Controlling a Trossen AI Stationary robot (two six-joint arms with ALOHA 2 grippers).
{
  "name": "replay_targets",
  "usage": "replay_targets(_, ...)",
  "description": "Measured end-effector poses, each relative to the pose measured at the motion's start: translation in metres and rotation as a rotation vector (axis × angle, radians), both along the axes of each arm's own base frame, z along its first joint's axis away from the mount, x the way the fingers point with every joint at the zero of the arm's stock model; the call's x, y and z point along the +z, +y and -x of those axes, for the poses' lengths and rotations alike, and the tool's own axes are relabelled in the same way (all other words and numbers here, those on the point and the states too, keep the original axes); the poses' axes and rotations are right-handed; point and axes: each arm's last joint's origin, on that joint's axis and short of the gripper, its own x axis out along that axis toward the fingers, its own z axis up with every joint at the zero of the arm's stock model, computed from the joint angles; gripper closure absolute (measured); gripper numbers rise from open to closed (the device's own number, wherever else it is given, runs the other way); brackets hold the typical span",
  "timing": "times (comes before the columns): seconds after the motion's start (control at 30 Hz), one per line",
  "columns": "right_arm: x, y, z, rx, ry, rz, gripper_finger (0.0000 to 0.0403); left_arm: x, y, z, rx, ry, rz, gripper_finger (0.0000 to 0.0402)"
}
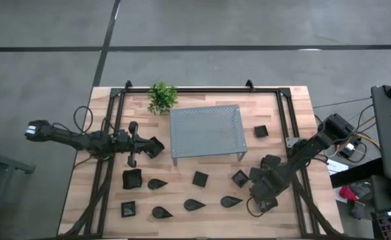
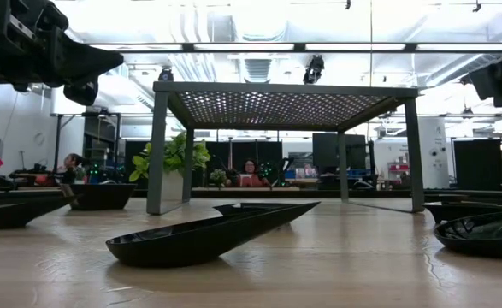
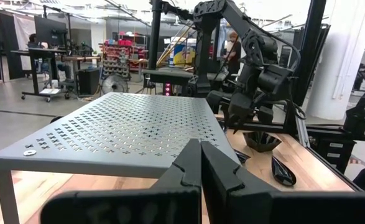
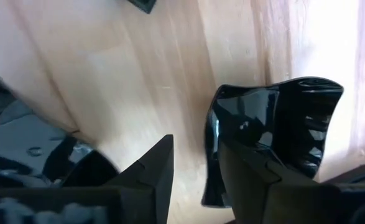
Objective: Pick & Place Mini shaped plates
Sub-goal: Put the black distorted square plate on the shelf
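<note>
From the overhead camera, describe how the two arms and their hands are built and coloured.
Both arms are dark, jointed and slim. The left arm has a pale block at its outer end and black cables looping beside it. The right arm trails cables near its base. The left hand has two dark angular fingers.

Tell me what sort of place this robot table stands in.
Probably a robotics lab or workshop. The wooden table stands on a bare concrete floor; the low view shows strip ceiling lights and monitors; the left wrist view shows equipment carts and another robot arm.
</note>
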Motion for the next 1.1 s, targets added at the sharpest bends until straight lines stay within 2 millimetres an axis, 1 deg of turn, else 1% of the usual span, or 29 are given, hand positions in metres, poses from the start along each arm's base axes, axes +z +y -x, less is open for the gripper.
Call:
replay_targets(0.23, -0.01, -0.003, 0.002, 0.011, 0.014, 0.054, 0.0295, 0.0, 0.0, 0.0, 0.0, 0.004, -0.001, 0.0401)
replay_targets(0.47, -0.014, -0.005, 0.005, 0.008, 0.028, 0.069, 0.0311, 0.0, 0.0, 0.0, 0.0, 0.004, -0.001, 0.0401)
replay_targets(0.57, -0.015, -0.006, 0.006, 0.005, 0.034, 0.072, 0.0329, 0.0, 0.0, 0.0, 0.0, 0.004, -0.001, 0.0401)
replay_targets(0.7, -0.015, -0.005, 0.006, -0.009, 0.046, 0.052, 0.0372, 0.0, 0.0, 0.0, 0.0, 0.004, -0.001, 0.0401)
replay_targets(0.77, -0.013, -0.004, 0.004, -0.02, 0.04, 0.042, 0.0388, 0.0, 0.0, 0.0, 0.0, 0.004, -0.001, 0.0401)
replay_targets(0.9, -0.007, -0.001, 0.001, -0.025, 0.032, 0.034, 0.0394, 0.0, 0.0, 0.0, 0.0, 0.004, -0.001, 0.0401)
replay_targets(1.1, 0.017, 0.003, -0.004, -0.005, 0.058, 0.059, 0.0394, 0.0, 0.0, 0.0, 0.0, 0.004, -0.001, 0.0401)
